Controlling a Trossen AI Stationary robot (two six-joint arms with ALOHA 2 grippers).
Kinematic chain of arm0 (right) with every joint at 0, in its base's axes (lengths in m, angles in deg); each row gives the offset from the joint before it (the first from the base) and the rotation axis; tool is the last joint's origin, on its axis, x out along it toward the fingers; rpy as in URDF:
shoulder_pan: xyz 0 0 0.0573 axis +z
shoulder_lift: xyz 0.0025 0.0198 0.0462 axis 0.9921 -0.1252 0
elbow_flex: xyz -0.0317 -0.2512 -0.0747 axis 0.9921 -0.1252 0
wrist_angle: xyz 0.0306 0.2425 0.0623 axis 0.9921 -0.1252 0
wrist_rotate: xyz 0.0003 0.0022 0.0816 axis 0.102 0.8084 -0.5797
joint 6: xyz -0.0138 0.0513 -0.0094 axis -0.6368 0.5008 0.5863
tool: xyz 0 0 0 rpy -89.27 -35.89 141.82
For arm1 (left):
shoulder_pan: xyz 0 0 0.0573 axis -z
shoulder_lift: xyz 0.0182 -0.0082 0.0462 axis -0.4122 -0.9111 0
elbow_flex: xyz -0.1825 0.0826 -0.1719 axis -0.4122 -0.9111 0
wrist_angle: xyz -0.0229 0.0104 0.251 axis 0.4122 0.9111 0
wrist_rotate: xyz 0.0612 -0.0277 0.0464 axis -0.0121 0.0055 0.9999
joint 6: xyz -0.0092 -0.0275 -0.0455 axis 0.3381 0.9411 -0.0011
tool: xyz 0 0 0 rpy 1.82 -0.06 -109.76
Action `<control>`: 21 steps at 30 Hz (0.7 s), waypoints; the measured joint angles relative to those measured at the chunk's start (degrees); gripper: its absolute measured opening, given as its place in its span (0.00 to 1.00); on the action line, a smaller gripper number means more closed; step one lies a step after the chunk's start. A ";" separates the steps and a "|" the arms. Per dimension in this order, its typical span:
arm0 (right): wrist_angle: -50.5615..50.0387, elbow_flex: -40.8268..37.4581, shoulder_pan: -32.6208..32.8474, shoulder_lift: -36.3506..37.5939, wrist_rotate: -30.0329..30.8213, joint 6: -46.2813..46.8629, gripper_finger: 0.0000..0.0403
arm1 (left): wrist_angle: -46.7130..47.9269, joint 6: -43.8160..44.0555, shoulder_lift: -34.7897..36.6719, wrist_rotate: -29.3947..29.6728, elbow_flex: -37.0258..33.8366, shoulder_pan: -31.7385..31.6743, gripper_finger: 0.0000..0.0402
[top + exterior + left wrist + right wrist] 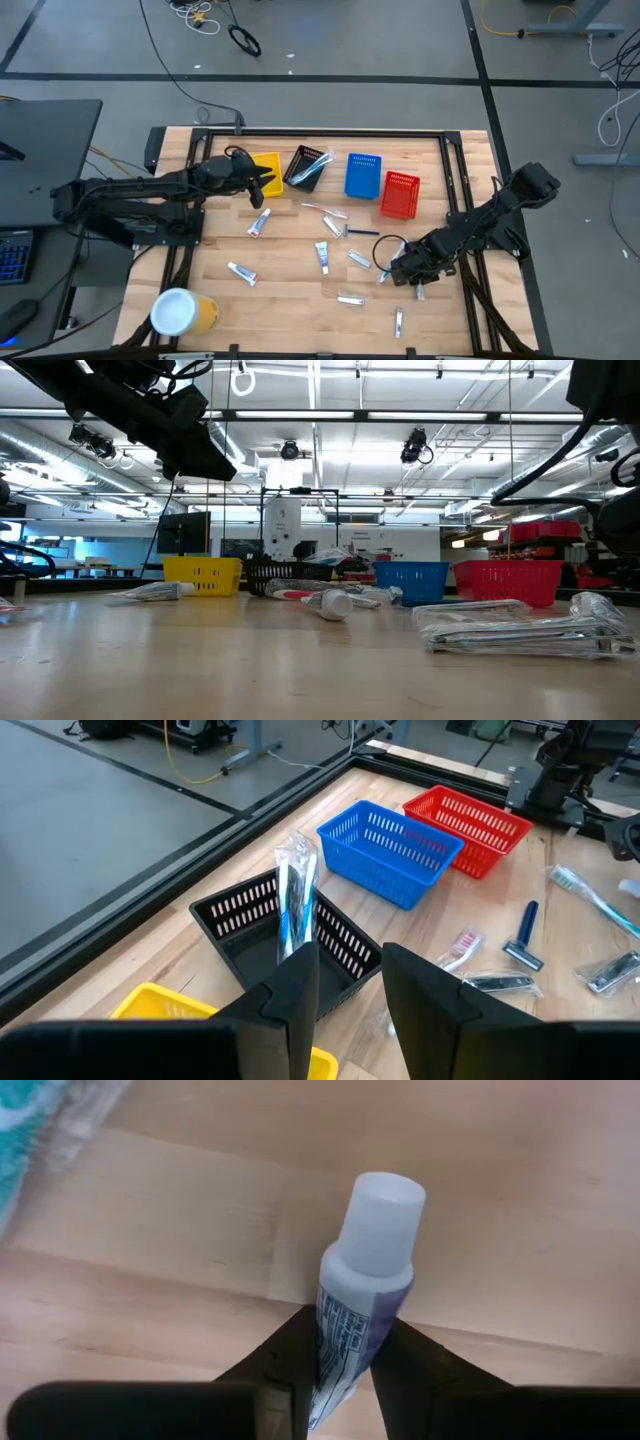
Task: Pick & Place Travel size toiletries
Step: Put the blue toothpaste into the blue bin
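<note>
Right hand (pixel 335 1380) pinching white tube (pixel 362 1280) near bench's right edge; you are lifting straight, keeping squeeze light. Left hand (pixel 350 990) spread, empty, hovering over yellow basket (pixel 266 166).

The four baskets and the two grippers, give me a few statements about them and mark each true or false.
1. The red basket stands next to the blue basket. True.
2. The black basket is empty. False: a wrapped toothbrush stands in it.
3. The right gripper has its fingers around a small white tube. True.
4. The left gripper holds a razor. False: nothing shows between its fingers, and it hovers by the yellow basket.
5. The big yellow cup stands among the baskets. False: it lies at the table's near left corner.
</note>
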 joint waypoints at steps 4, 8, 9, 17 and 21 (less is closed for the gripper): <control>0.84 0.41 -0.11 -0.09 0.29 -0.62 0.23 | 0.00 0.02 0.00 0.00 0.00 0.00 0.30; 0.20 1.95 -0.17 0.02 1.90 -2.77 0.23 | -0.01 0.03 -0.02 0.00 0.00 0.00 0.30; 0.20 2.38 -0.15 0.10 2.92 -2.97 0.23 | -0.02 0.02 0.00 0.00 0.00 0.00 0.30; 2.67 5.27 -1.92 2.86 21.35 -11.12 0.23 | -0.15 0.04 0.00 0.00 0.00 0.00 0.30; 7.40 5.35 -4.83 3.76 30.69 -18.40 0.23 | -0.15 0.04 -0.01 0.00 0.00 0.00 0.30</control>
